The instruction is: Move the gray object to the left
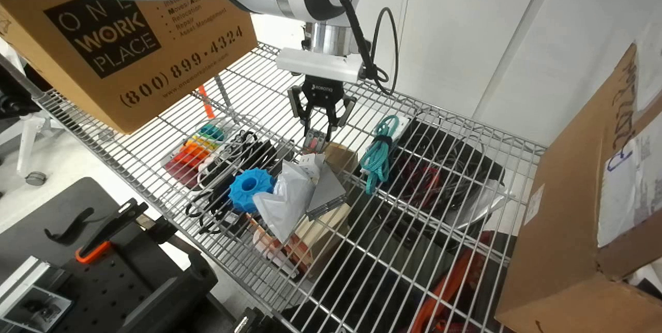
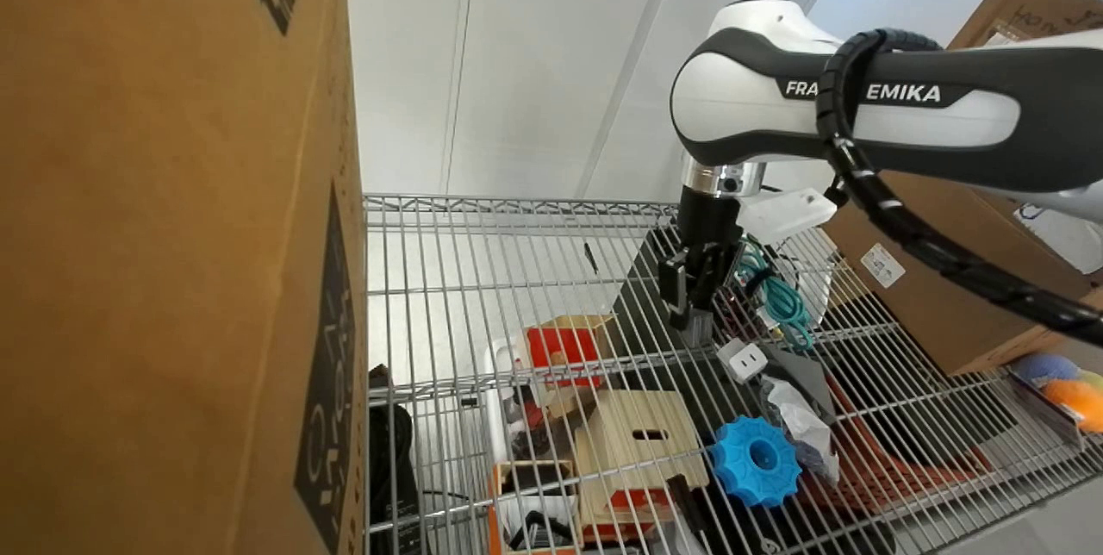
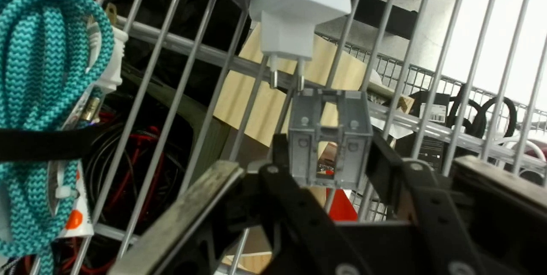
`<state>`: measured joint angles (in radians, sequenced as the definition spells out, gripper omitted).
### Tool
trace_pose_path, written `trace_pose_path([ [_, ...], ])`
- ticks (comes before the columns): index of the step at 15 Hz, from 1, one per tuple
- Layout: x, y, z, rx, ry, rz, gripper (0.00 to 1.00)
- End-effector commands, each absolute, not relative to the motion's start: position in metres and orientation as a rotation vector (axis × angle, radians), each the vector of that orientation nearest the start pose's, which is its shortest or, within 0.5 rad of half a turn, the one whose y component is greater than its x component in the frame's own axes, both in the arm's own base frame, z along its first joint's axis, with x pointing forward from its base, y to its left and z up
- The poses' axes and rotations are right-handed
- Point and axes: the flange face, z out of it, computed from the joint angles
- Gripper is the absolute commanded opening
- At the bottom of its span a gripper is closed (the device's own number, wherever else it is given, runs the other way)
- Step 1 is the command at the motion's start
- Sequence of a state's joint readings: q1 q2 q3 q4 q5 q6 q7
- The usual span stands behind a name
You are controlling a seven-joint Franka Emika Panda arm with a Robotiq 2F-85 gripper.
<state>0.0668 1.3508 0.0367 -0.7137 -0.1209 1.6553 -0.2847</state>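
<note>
The gray object [image 3: 330,138] is a small boxy plastic piece with slots through its middle. In the wrist view it sits between my two fingertips, with a finger against each side. My gripper [image 3: 329,151] is closing on it. In both exterior views the gripper [image 1: 318,130] [image 2: 689,309] points down over the wire shelf, and the gray object shows at its tips [image 1: 314,141] [image 2: 696,331]. I cannot tell whether the object touches the shelf wires or is slightly above them.
A white plug adapter [image 3: 295,14] lies right beside the gray object. A flat gray device [image 1: 327,192], white bag [image 1: 284,198], blue knob [image 1: 252,190] and teal cord [image 1: 380,154] are on the wire shelf. Large cardboard boxes [image 1: 145,48] [image 1: 558,209] stand at both ends.
</note>
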Motion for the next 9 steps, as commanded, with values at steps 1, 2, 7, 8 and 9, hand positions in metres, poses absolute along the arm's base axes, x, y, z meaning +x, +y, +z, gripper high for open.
trace_pose_path([
  [1, 0.742, 0.061, 0.105, -3.029, -0.635, 0.675, 0.22],
  [2, 0.743, 0.064, 0.112, -3.027, -0.636, 0.673, 0.22],
  [7, 0.744, 0.085, 0.135, -3.018, -0.724, 0.678, 0.22],
  [8, 0.744, 0.091, 0.137, -3.012, -0.754, 0.673, 0.22],
  [9, 0.744, 0.098, 0.138, -3.007, -0.784, 0.669, 0.22],
])
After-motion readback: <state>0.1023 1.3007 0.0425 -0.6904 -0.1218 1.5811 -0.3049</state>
